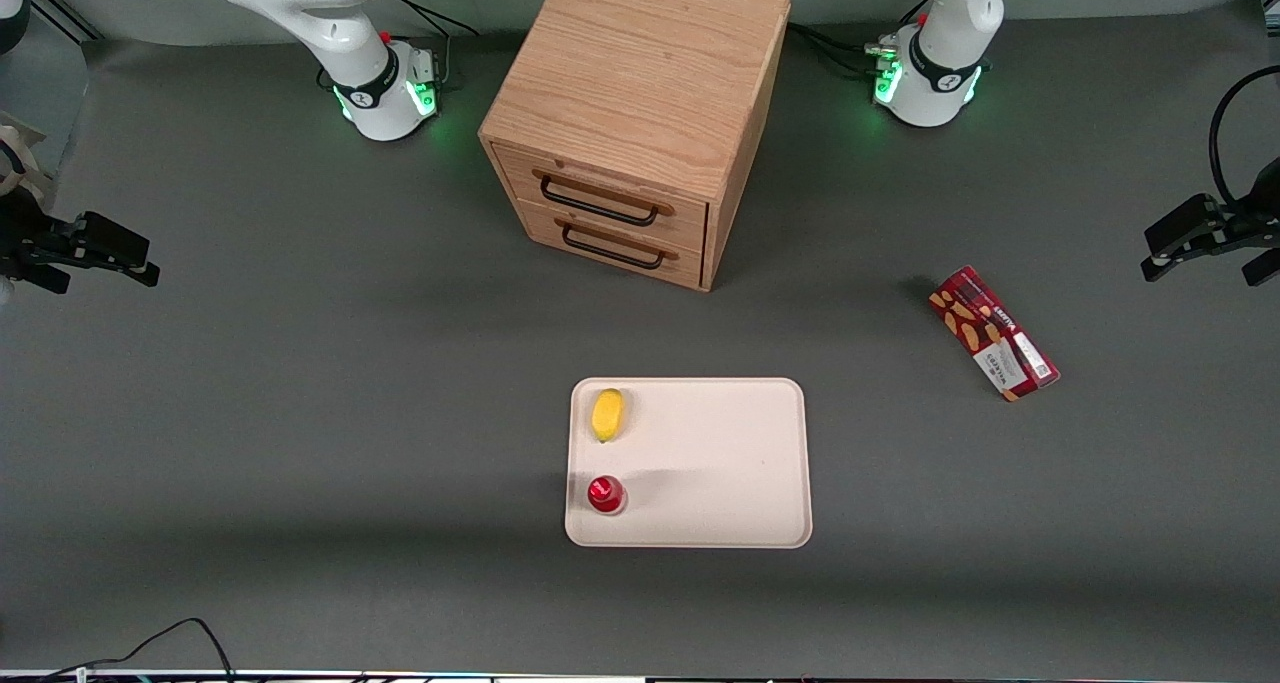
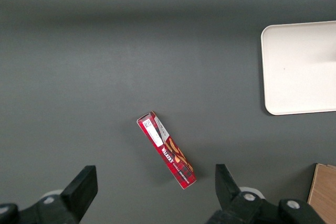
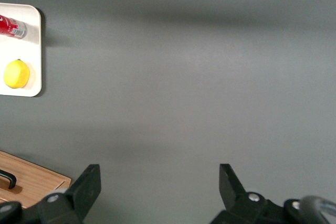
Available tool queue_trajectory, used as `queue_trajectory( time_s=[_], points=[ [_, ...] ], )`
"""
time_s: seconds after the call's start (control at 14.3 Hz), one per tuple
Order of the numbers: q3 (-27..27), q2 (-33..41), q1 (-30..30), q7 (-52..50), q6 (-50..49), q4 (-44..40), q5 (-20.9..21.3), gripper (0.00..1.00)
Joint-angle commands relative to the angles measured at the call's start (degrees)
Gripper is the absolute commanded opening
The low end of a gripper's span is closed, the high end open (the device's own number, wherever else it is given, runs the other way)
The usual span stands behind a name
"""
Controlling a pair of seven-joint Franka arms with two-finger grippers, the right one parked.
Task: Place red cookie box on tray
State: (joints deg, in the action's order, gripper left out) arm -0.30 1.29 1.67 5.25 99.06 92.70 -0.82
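Observation:
The red cookie box (image 1: 993, 333) stands on its long narrow side on the grey table toward the working arm's end, well apart from the tray; the wrist view shows its white label and cookie pictures (image 2: 167, 150). The beige tray (image 1: 720, 463) rests near the table's middle, closer to the front camera than the wooden cabinet, and its rim shows in the wrist view (image 2: 299, 66). My left gripper (image 1: 1200, 268) hangs above the table at the working arm's end, higher than the box and off to its side. It is open (image 2: 153, 179), fingers spread wide and holding nothing.
A yellow lemon (image 1: 607, 414) and a small red-capped bottle (image 1: 606, 494) sit on the tray along the edge nearest the parked arm. A wooden two-drawer cabinet (image 1: 640, 113) stands farther from the front camera than the tray. A black cable (image 1: 190, 633) lies at the table's front edge.

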Motion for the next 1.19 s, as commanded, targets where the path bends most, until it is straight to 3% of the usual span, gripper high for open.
queue_trajectory(
  time_s=[0.0,1.12],
  points=[
    [-0.06,0.73,0.0,-0.24,0.16,0.64,0.64,1.0],
    [-0.06,0.82,0.09,-0.5,0.78,5.2,0.38,1.0]
  ],
)
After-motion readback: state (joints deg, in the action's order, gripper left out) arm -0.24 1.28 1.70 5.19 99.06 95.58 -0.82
